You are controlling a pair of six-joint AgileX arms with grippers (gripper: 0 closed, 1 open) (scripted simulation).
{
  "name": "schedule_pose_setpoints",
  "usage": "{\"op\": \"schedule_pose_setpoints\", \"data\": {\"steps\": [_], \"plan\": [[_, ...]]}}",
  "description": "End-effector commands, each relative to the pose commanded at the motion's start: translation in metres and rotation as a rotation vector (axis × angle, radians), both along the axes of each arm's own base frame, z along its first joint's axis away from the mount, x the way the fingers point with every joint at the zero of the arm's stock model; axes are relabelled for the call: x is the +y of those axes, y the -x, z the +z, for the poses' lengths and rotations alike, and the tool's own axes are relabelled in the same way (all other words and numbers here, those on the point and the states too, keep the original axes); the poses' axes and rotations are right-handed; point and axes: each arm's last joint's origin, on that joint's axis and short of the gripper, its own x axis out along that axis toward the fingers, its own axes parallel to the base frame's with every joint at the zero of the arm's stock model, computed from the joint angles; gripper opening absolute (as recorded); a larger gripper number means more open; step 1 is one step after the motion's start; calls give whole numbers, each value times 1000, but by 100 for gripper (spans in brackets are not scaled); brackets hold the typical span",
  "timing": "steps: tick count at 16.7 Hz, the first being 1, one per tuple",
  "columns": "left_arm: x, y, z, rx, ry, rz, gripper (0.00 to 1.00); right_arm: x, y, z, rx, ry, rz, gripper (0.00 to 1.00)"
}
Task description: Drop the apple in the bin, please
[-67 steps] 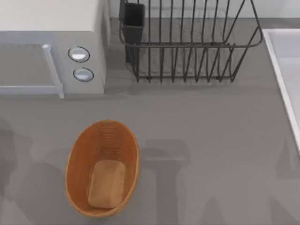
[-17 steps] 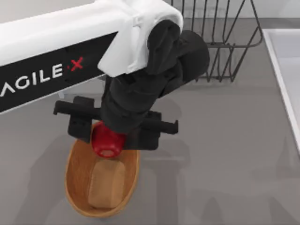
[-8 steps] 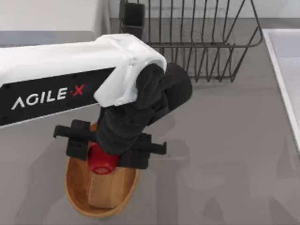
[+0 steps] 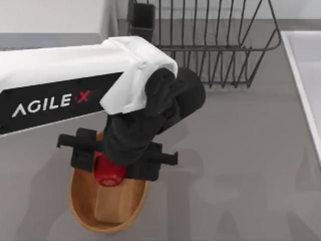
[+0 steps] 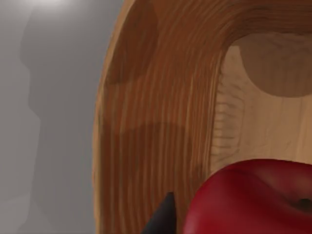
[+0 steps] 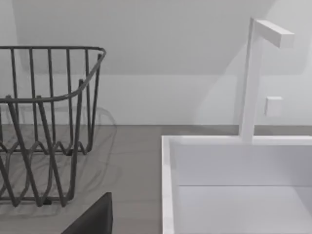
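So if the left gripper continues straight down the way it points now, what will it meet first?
Most likely the tan pad on the basket bottom: the left gripper holds the apple right above it, though depth is unclear.

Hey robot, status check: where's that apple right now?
Left claw shut on apple, above the bin. Not dropped yet. Nothing in the way.

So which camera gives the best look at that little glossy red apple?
The left wrist view: the glossy red apple looms large above the woven orange-brown basket. In the top view the left gripper covers much of the apple.
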Motion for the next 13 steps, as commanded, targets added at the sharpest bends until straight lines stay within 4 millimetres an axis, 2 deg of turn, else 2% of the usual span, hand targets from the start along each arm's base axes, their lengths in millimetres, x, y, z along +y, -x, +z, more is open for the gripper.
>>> {"op": "schedule_pose_setpoints", "data": {"steps": [7, 13], "plan": [[0, 0, 0, 0, 0, 0, 98, 0, 0, 0, 0, 0, 0, 100], [0, 0, 0, 0, 0, 0, 100, 0, 0, 0, 0, 0, 0, 100]]}}
